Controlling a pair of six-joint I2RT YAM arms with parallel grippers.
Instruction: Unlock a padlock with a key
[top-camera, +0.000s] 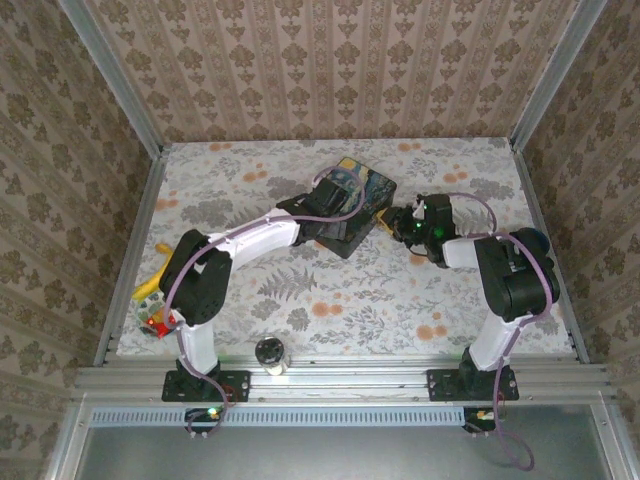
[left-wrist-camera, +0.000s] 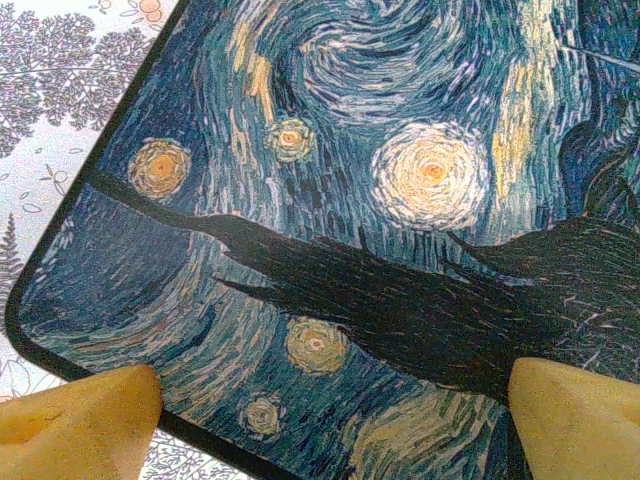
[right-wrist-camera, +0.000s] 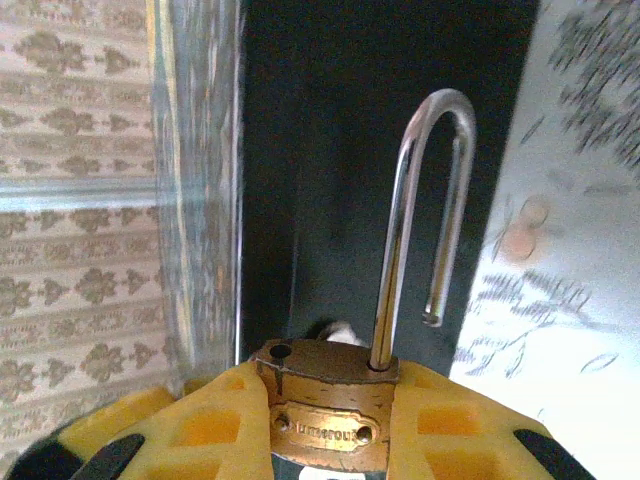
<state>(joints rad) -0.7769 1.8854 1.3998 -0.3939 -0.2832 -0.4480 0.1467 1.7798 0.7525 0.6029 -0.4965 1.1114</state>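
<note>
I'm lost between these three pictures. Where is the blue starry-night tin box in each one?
Top external: the tin box lies mid-table, toward the far wall.
Left wrist: the tin box's painted lid covers most of the picture.
Right wrist: probably the dark wall behind the padlock.
Shared landmark: the floral tablecloth, top left for the left wrist, right side for the right wrist.

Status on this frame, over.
Left gripper open over box lid. Right gripper shut on padlock, shackle open. Box wall close behind shackle.
</note>
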